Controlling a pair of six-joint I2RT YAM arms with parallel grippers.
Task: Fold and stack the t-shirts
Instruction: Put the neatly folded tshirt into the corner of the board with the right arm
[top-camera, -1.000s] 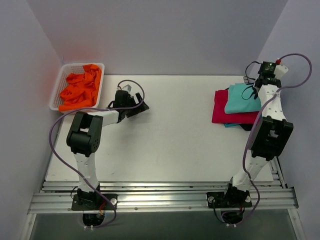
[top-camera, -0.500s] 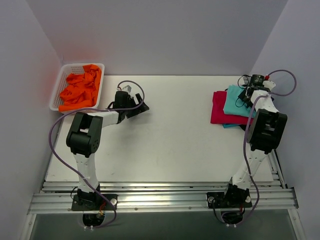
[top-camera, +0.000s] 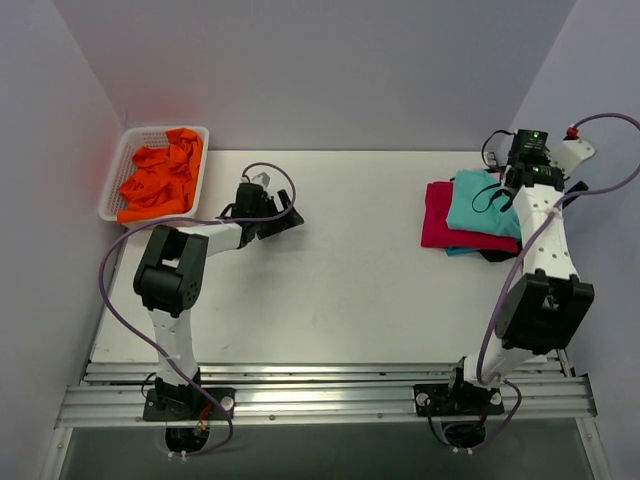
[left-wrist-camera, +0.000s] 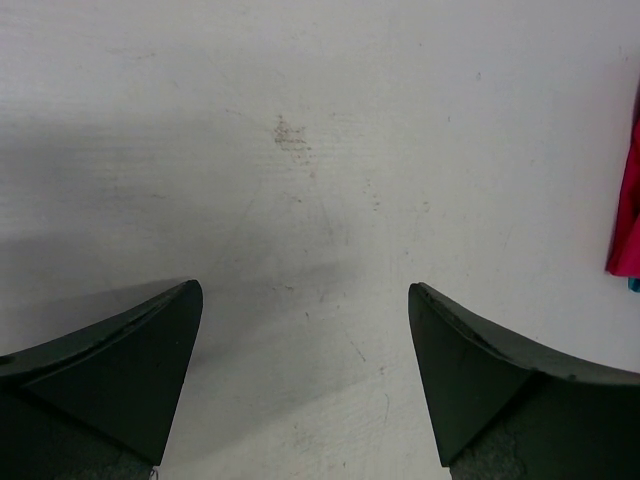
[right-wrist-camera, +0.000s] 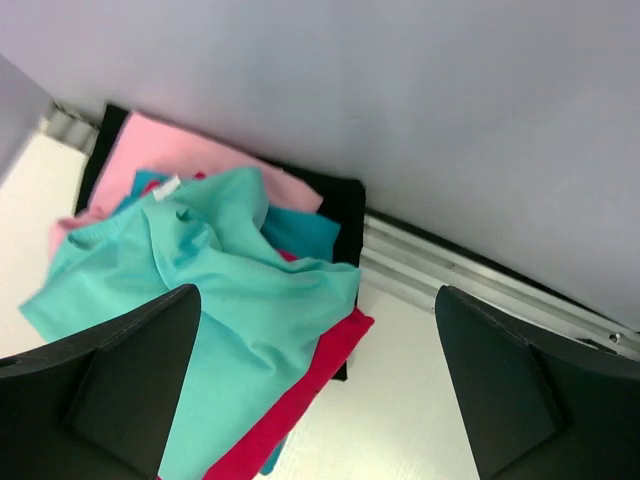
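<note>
The right tool (right-wrist-camera: 315, 300) has been raised off the teal shirt (right-wrist-camera: 230, 300), jaws apart and empty: placement is judged done. The left tool (left-wrist-camera: 305, 290) is likewise apart; orange shirts (top-camera: 160, 180) remain.

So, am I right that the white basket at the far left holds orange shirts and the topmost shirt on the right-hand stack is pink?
Not quite: the topmost one is the teal shirt, not a pink one. The right wrist view shows the pink shirt lying beneath it. The white basket at the far left does hold orange shirts.
</note>
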